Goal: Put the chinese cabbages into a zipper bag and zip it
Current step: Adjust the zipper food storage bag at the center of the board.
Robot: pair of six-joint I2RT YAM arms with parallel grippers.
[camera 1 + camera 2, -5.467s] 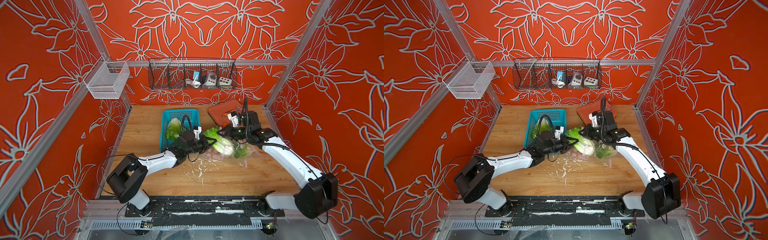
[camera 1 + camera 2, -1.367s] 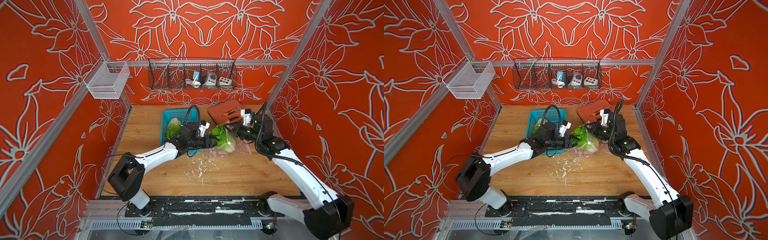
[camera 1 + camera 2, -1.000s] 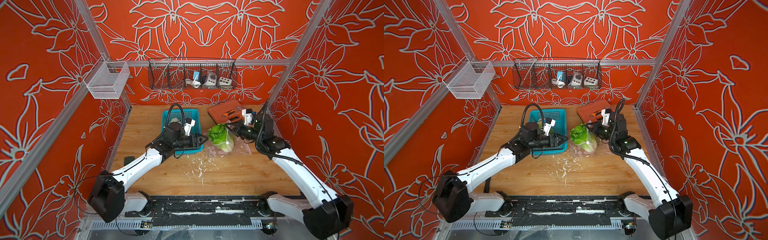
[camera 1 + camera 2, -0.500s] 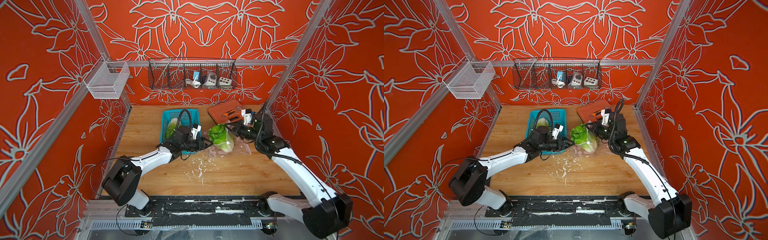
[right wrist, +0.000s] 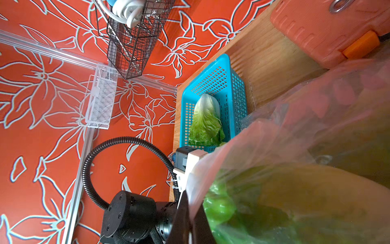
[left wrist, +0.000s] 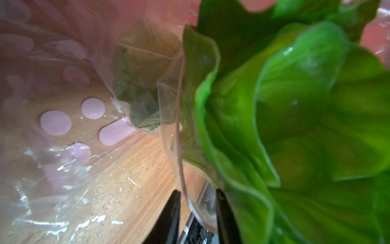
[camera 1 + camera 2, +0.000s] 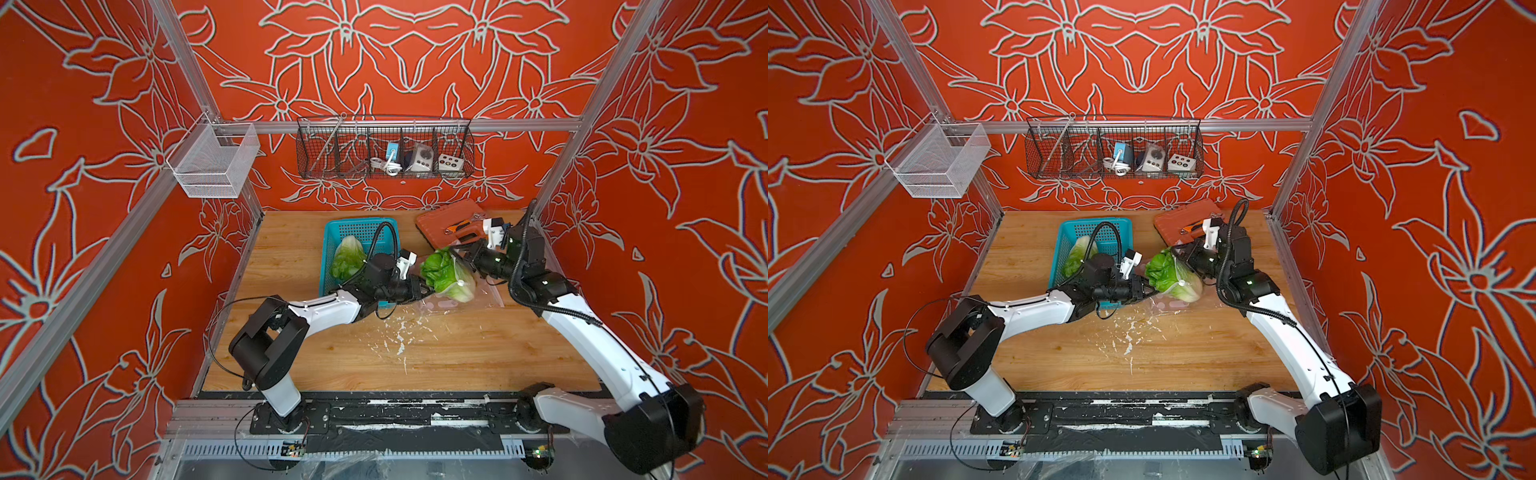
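A clear zipper bag point(image 7: 482, 293) with pink dots lies right of the basket, its mouth held up. One chinese cabbage point(image 7: 446, 274) point(image 7: 1173, 274) stands in the mouth, with its green leaves filling much of the left wrist view point(image 6: 295, 126). Darker green point(image 6: 139, 88) shows through the film deeper inside. Another cabbage point(image 7: 347, 257) point(image 5: 205, 124) lies in the teal basket. My left gripper point(image 7: 426, 286) point(image 6: 197, 192) straddles the bag's near rim, its fingers a little apart with the film between them. My right gripper point(image 7: 457, 249) point(image 5: 191, 211) is shut on the far rim.
The teal basket point(image 7: 357, 230) stands at the back middle of the wooden table. An orange tool case point(image 7: 446, 226) lies behind the bag. A black wire rack point(image 7: 384, 151) and a white mesh basket point(image 7: 214, 166) hang on the walls. White scraps point(image 7: 395, 336) litter the table.
My left gripper drew back from the bag toward the basket, then returned to the bag's mouth with its jaws wider. The right gripper kept hold of the rim and rose a little.
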